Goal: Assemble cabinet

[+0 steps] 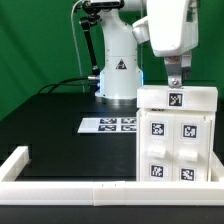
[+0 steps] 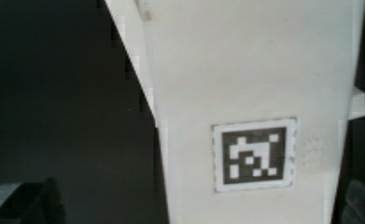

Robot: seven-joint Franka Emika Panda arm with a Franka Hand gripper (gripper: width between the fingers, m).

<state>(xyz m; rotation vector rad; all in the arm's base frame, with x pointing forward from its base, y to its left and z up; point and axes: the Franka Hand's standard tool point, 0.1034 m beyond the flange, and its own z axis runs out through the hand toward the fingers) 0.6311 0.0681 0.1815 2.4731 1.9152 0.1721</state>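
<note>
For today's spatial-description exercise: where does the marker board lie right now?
The marker board lies on the black table, close to the arm's base, to the exterior view's left of the cabinet.

A black counter (image 1: pixel 55 135) is seen. The marker board (image 1: pixel 108 125) is laid flat near its middle. The white cabinet (image 1: pixel 178 140) is stood at the exterior view's right, and a low white border rail (image 1: pixel 70 187) is set along the near edge.

The arm (image 1: pixel 117 55) is glossy white, with rounded segments and black joints at twelve o'clock. A black triangular sticker (image 1: pixel 118 67) marks its base column, and a black cable (image 1: pixel 65 86) trails toward nine o'clock. The tool (image 1: pixel 175 80) is white with grey fingers.
</note>
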